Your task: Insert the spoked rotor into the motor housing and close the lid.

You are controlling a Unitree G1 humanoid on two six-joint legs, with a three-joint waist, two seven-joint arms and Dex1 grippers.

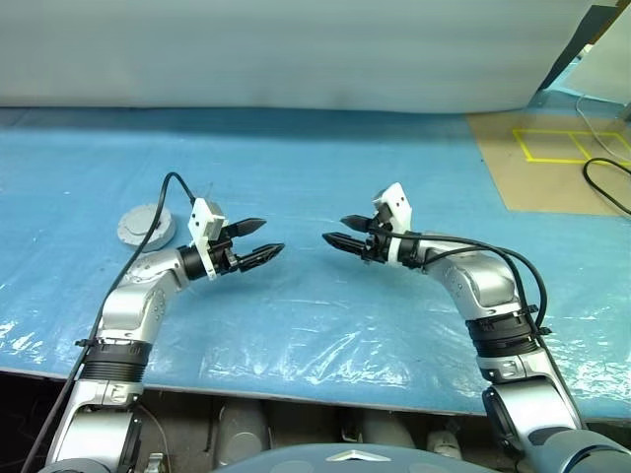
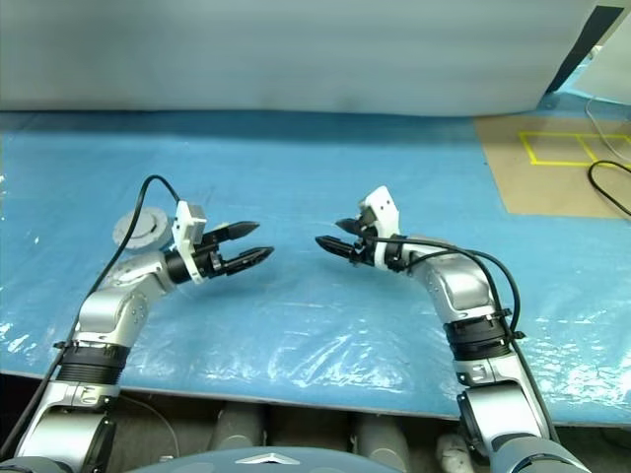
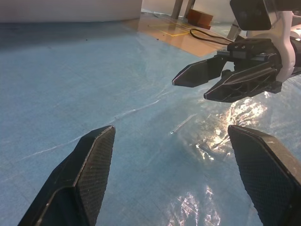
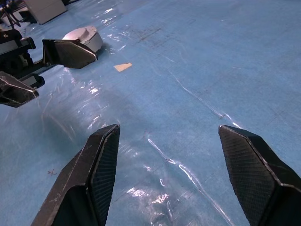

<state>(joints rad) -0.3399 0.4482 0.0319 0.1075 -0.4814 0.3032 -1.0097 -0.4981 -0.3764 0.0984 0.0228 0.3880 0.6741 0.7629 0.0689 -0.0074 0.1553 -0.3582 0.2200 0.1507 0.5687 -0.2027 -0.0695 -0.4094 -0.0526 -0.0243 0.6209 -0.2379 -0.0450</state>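
Where the stereo head views look down over the arms, one blue tabletop covered in a crinkled, glossy clear plastic film carries a single task thing: one round, light-grey disc-shaped motor housing with its lid closed flat on top, plain grey face up, lying far to the robot's left, just behind the left forearm. Two grippers hang above the film, tips facing each other with a bare gap between them. The left gripper has its two black tapered fingers spread and holds nothing; the right gripper likewise stands spread and empty. One black cable loops from each wrist. At the far right edge lies one tan board with yellow tape lines and a black cord on it. The near tabletop edge runs below both elbows; the wide middle of the film is open room.

In the left wrist view, two black fingers with a fine woven-grid texture stand wide apart over shiny film, and the right gripper crosses ahead, apart from them.

In the right wrist view, two textured fingers stand equally wide; beyond them sit the grey housing, one small tan scrap on the film near it, and the left gripper in front of the housing, not touching it
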